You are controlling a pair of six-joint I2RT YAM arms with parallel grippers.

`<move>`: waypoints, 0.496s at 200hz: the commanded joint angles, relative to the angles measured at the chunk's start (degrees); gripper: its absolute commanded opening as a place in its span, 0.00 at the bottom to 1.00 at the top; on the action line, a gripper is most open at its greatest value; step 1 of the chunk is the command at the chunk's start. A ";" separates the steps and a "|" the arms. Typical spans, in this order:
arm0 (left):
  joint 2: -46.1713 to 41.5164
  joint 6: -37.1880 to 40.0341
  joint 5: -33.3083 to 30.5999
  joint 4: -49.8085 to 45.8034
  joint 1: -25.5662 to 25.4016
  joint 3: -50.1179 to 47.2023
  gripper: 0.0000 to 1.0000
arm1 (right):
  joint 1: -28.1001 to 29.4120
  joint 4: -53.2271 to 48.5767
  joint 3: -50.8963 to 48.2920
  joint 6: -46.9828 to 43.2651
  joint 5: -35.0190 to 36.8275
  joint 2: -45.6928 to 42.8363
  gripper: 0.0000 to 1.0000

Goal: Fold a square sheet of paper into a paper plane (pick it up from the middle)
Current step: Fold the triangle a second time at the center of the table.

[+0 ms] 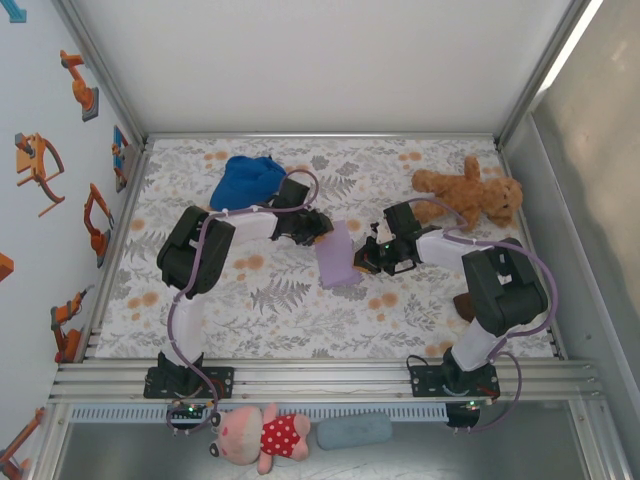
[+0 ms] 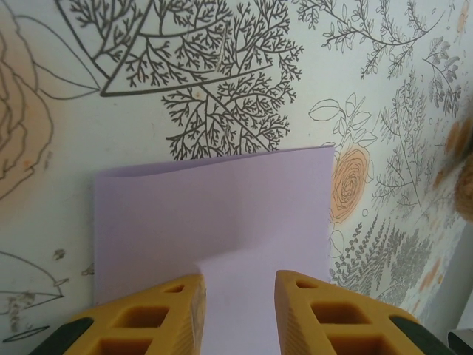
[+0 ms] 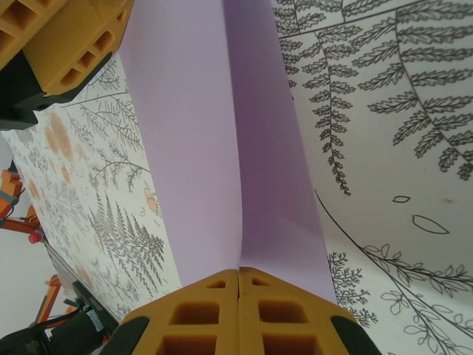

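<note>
paper (image 2: 214,214) cropped, edge hidden (left claw (image 2: 239,279))

A robotics lab test cell: the desk (image 1: 300,320), under a floral cloth, is boxed in by aluminium framing (image 1: 320,378) and plain white panels (image 1: 320,60). A left arm (image 1: 195,250) and a right arm (image 1: 500,285) are bolted to its front rail. Robot-arm stickers (image 1: 40,160) dot the left wall, while a teddy bear (image 1: 470,195) and a pink plush toy (image 1: 260,435) lie about
</note>
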 commanded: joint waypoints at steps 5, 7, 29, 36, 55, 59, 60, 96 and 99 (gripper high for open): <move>2.46 1.23 -1.83 -3.60 0.16 0.07 0.32 | 0.00 -2.07 0.40 1.07 -2.34 -0.40 0.01; 2.57 1.25 -1.86 -3.64 0.14 0.08 0.32 | -0.02 -2.14 0.37 1.14 -2.49 -0.37 0.01; 2.87 1.34 -1.79 -3.48 0.11 -0.08 0.32 | 0.01 -1.56 -0.41 2.18 -4.01 0.07 0.04; 3.02 1.24 -1.78 -3.48 0.13 -0.05 0.32 | 0.05 -1.55 -0.61 2.38 -4.14 0.18 0.06; 3.18 1.31 -1.63 -3.34 0.18 -0.18 0.32 | 0.01 -1.62 -1.21 2.77 -4.30 0.09 0.09; 3.14 1.26 -1.57 -3.28 0.15 -0.20 0.32 | 0.05 -1.69 -1.29 2.83 -4.27 0.01 0.09; 3.13 1.29 -1.54 -3.29 0.13 -0.24 0.32 | 0.06 -1.65 -1.31 2.87 -4.24 0.00 0.09; 3.21 1.29 -1.23 -3.03 0.11 -0.13 0.32 | 0.03 -1.94 -1.80 3.53 -4.35 -0.36 0.12; 3.15 1.29 -1.23 -3.04 0.11 -0.11 0.32 | -0.01 -1.87 -1.88 3.70 -4.45 -0.38 0.12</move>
